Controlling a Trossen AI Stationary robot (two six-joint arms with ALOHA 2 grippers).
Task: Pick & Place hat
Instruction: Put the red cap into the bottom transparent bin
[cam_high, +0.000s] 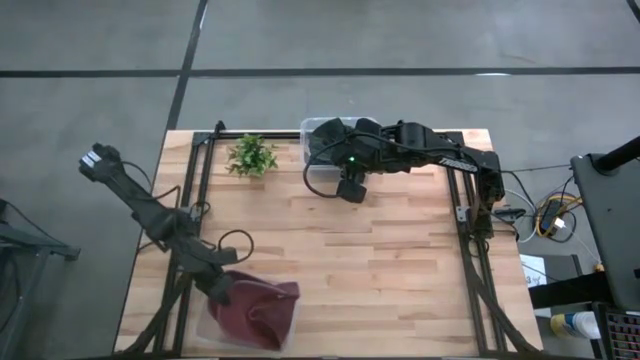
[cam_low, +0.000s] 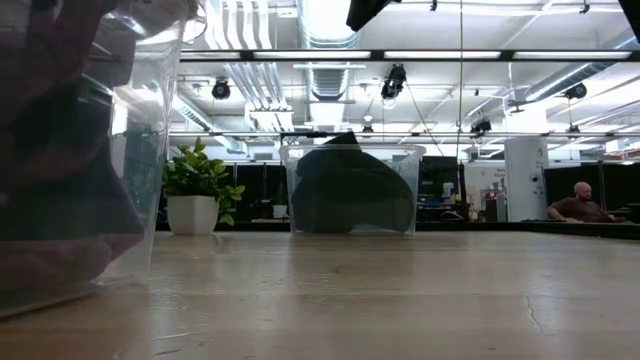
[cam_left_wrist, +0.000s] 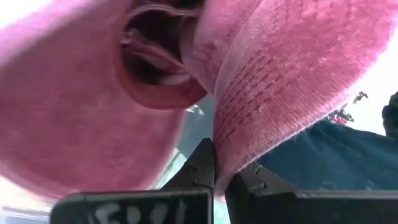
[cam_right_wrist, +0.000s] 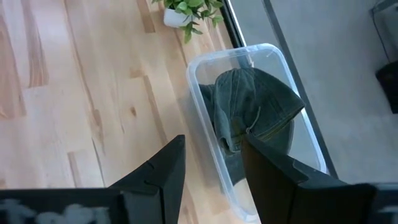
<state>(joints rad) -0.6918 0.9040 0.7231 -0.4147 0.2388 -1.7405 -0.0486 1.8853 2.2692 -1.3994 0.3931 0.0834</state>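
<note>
A maroon corduroy hat (cam_high: 262, 308) lies in a clear bin (cam_high: 205, 330) at the table's near left corner, and it fills the left wrist view (cam_left_wrist: 292, 68). Beneath it there shows some blue cloth (cam_left_wrist: 323, 155). My left gripper (cam_high: 222, 290) is above this bin and is shut on the hat. A dark grey-green hat (cam_right_wrist: 255, 99) rests inside a second clear bin (cam_right_wrist: 273, 53) at the far edge. My right gripper (cam_high: 350, 190) hovers open over the table just in front of that far bin, touching nothing. My left gripper (cam_left_wrist: 224, 165) pinches an edge of the maroon hat (cam_left_wrist: 225, 177) between its two fingers. The ribbed cloth rises from the fingertips and spreads over the view. In the high view the hat's bulk still sits in the near bin.
A small potted plant (cam_high: 250, 155) stands at the far edge, left of the far bin. Bare wooden tabletop (cam_high: 400, 260) stretches between the two bins. In the low view the near bin's wall (cam_low: 150, 150) stands close at left, and a person (cam_low: 578, 205) sits far behind the table.
</note>
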